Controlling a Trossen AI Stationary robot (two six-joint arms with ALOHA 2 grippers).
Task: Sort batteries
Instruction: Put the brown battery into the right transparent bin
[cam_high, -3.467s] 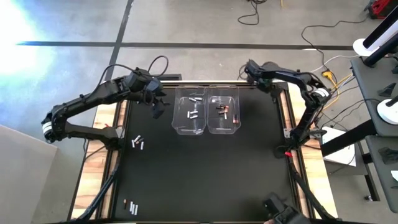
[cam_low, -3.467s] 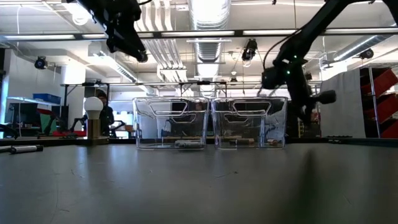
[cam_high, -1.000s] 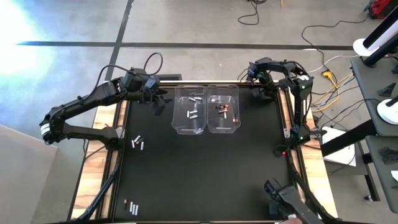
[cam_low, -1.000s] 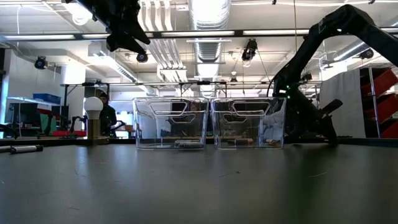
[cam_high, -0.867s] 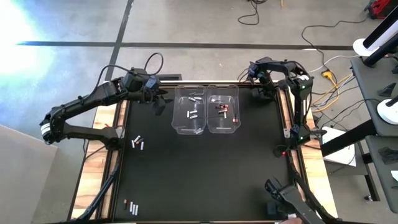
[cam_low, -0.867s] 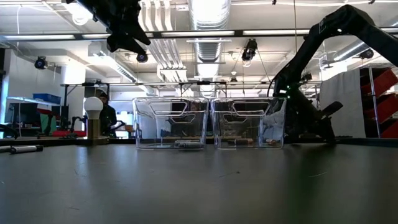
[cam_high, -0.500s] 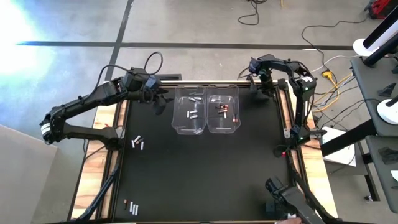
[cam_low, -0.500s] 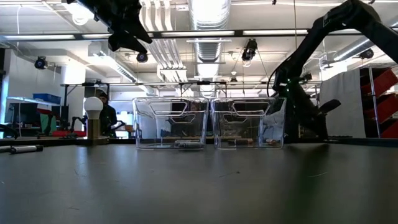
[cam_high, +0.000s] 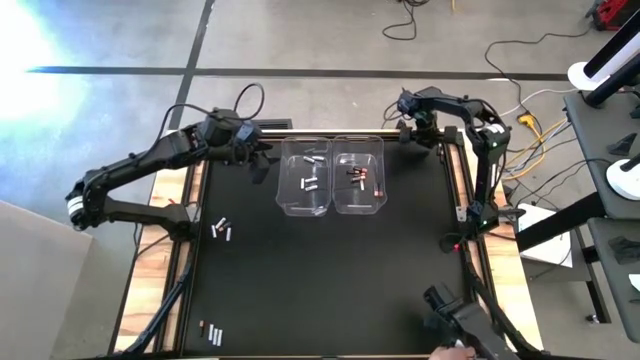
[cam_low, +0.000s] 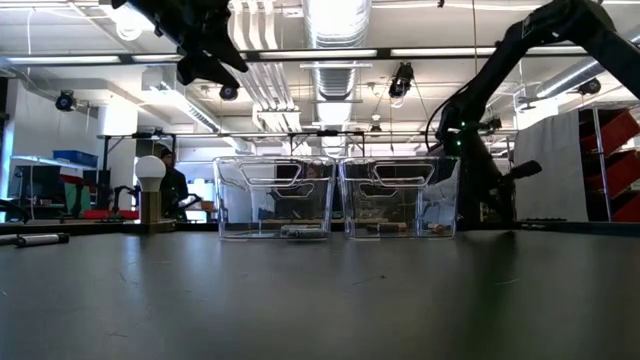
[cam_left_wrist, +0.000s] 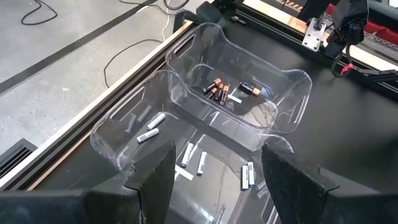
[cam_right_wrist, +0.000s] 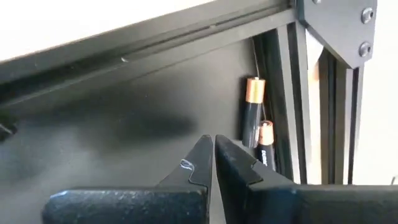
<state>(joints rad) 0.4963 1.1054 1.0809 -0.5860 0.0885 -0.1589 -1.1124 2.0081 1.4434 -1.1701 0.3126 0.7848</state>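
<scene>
Batteries are split three ways: silvery-white ones (cam_left_wrist: 188, 155) in the left clear bin (cam_high: 305, 177), dark copper-ended ones (cam_left_wrist: 216, 90) in the right clear bin (cam_high: 360, 178), and strays still loose on the tabletop (cam_high: 330, 280). The bins sit touching side by side at the far middle of the tabletop. Loose strays: a small cluster (cam_high: 222, 230) near the left edge, another small group (cam_high: 210, 333) at the near left corner, and two dark copper-tipped batteries (cam_right_wrist: 255, 118) lying side by side, staggered, along the frame rail at the far right corner.

Left gripper (cam_high: 254, 160) hangs high just beside the left bin's outer wall, looking down into both bins; fingers (cam_left_wrist: 152, 180) spread wide, released, nothing between them. In the low view it shows up near the ceiling line (cam_low: 205, 55), well above the bins.

Right gripper (cam_right_wrist: 212, 158) is down at the far right corner of the tabletop, past the right bin, fingers clenched with tips nearly touching and empty. The two corner batteries lie just beside its tips, not touching them.

A knob with a white ball (cam_low: 150, 190) stands at the left in the low view, with a person (cam_low: 170, 185) in the room behind it.
</scene>
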